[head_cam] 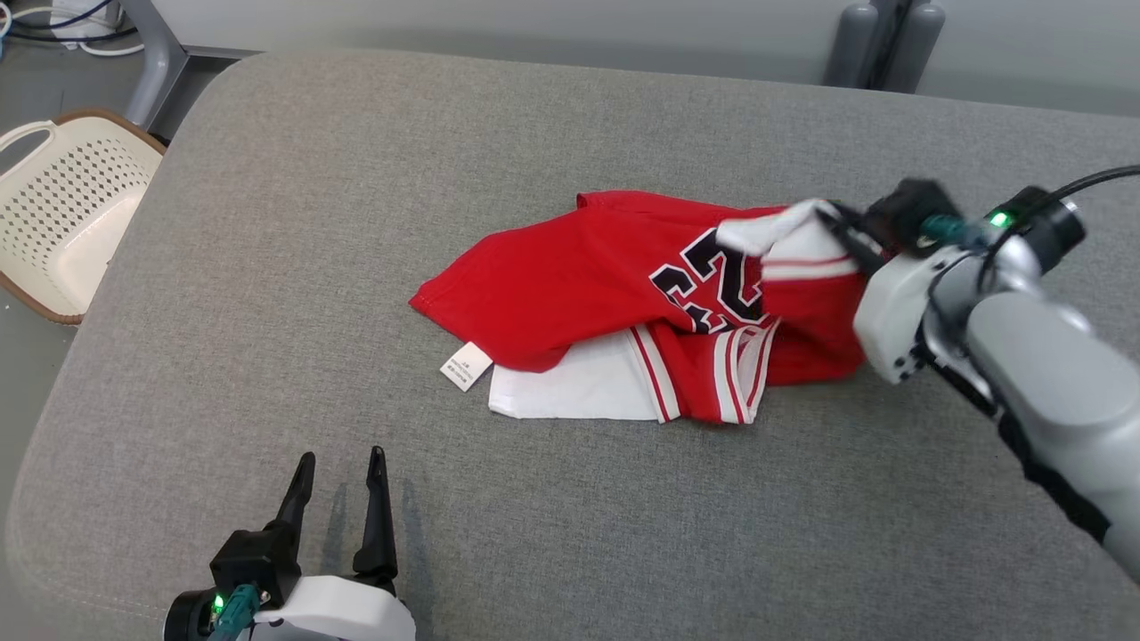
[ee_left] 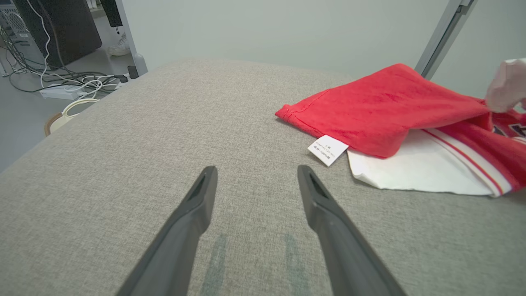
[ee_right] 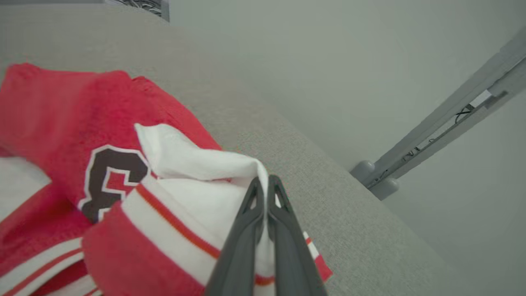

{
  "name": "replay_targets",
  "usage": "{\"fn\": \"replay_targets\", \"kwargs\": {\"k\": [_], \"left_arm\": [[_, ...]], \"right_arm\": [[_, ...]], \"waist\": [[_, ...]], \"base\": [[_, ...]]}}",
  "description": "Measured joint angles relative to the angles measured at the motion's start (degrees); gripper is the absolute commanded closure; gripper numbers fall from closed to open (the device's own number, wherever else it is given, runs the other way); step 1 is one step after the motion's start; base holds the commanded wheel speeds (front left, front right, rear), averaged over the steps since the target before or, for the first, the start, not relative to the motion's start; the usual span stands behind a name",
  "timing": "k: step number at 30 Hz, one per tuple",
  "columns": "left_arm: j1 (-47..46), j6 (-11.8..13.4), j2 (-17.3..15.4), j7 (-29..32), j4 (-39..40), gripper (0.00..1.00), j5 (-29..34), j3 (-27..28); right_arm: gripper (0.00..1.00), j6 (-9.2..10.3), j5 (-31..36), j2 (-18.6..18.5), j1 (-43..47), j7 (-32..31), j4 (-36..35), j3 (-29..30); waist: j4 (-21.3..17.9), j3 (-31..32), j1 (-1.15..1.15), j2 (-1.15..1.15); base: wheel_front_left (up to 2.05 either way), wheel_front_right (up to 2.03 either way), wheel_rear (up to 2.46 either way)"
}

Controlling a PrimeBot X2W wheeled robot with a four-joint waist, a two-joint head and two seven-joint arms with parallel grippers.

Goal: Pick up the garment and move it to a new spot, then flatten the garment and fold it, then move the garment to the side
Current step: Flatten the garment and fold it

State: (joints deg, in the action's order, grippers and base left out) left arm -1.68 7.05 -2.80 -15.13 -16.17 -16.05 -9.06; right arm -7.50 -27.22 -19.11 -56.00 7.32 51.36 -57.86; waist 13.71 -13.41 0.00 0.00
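Observation:
The garment (head_cam: 614, 294) is a red and white jersey with dark numbers, crumpled in the middle of the grey cushioned surface (head_cam: 534, 499); a white label sticks out at its near left. My right gripper (ee_right: 265, 185) is shut on a white fold at the garment's right end (head_cam: 802, 233), lifting that fold a little off the surface. The red body and white panel of the garment (ee_left: 394, 111) lie ahead and to the right in the left wrist view. My left gripper (head_cam: 341, 463) stands open near the front edge, well clear of the garment (ee_right: 61, 119), with nothing between its fingers (ee_left: 197, 201).
A cream perforated basket (head_cam: 62, 209) stands on the floor beyond the surface's left edge. Grey posts (head_cam: 882, 40) rise behind the far edge. Cables and a power strip (ee_left: 61, 88) lie on the floor at the left.

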Motion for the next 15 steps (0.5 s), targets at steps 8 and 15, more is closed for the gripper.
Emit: {"fn": "replay_targets", "kwargs": {"k": [8,15], "left_arm": [[-0.48,-0.40,-0.01,0.00,-0.14,0.00,-0.14,-0.32],[-0.73,-0.96,0.00,0.00,-1.27,0.00,0.23,-0.40]], "right_arm": [[1.00,0.00,2.76,-4.68,-5.09,6.17,8.65,10.87],[0.52,0.00,5.59,-6.77,-6.98,7.43,15.99,19.59]], "waist": [[0.78,-0.35,0.00,0.00],[1.69,-1.54,0.00,0.00]], "base": [[0.00,0.00,0.00],[0.00,0.00,0.00]]}}
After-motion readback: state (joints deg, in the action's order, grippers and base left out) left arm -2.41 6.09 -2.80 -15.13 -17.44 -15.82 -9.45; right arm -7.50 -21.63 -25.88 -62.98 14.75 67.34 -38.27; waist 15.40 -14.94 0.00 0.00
